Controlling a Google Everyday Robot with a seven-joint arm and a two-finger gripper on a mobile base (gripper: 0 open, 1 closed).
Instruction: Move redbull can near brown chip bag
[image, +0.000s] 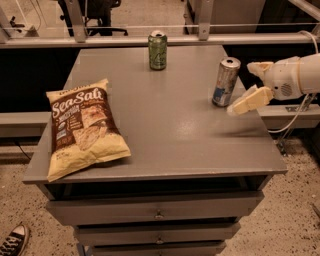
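The redbull can (225, 81) stands upright near the right edge of the grey cabinet top (170, 125); it is slim and silver with blue and white patches. The brown chip bag (82, 127) lies flat at the front left, with white "Sea Salt" lettering and a yellow lower part. My gripper (241, 88) reaches in from the right, just right of the can and at its height. It is open and empty. One cream finger (248, 102) points toward the can's lower part, and the other finger (257, 67) is near the can's top.
A shorter green can (157, 50) stands at the back middle of the top. The cabinet has drawers (157, 210) below. A rail (150, 40) and chair legs lie behind. A shoe (12, 240) is on the floor at lower left. A cable hangs off the right side.
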